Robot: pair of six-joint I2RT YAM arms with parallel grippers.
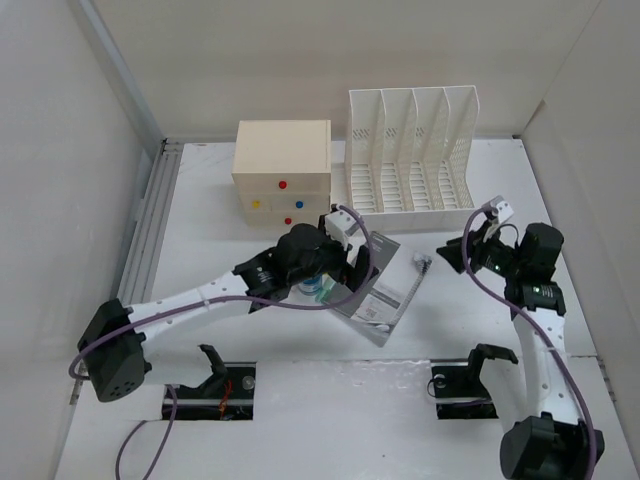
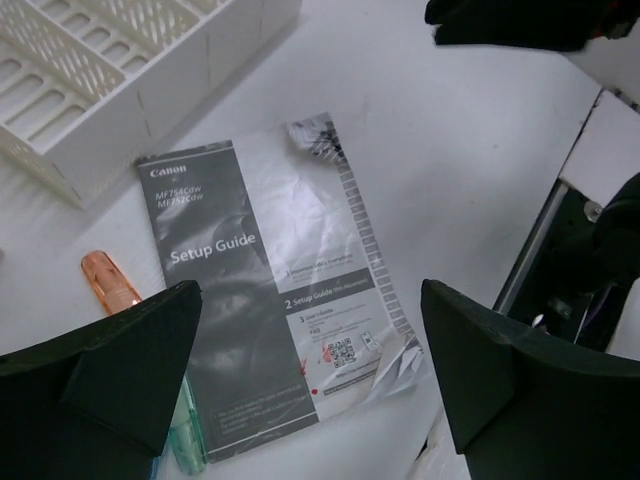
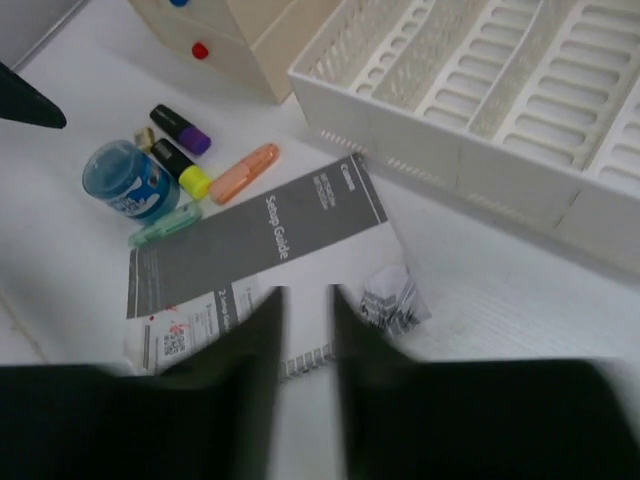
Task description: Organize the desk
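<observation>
So the desk (image 1: 250, 420), that broad white surface, spreads under everything, with the slotted file rack (image 1: 412, 150) and the cream drawer box (image 1: 282, 170) parked along its back edge. In the middle lies the Canon setup guide (image 2: 270, 300), flat and corner-crumpled, likely rack-bound. The left gripper (image 2: 310, 370) hovers over it, fingers spread wide to straddle it. The right gripper (image 3: 305, 330) moves, fingers narrow and empty. Highlighters (image 3: 180, 150) cluster beside a blue tub (image 3: 130, 180).

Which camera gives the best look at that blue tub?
The right wrist view: the blue tub sits in the open beside the highlighters. From the top camera the left arm hides part of it, and the left wrist view does not show it at all.
</observation>
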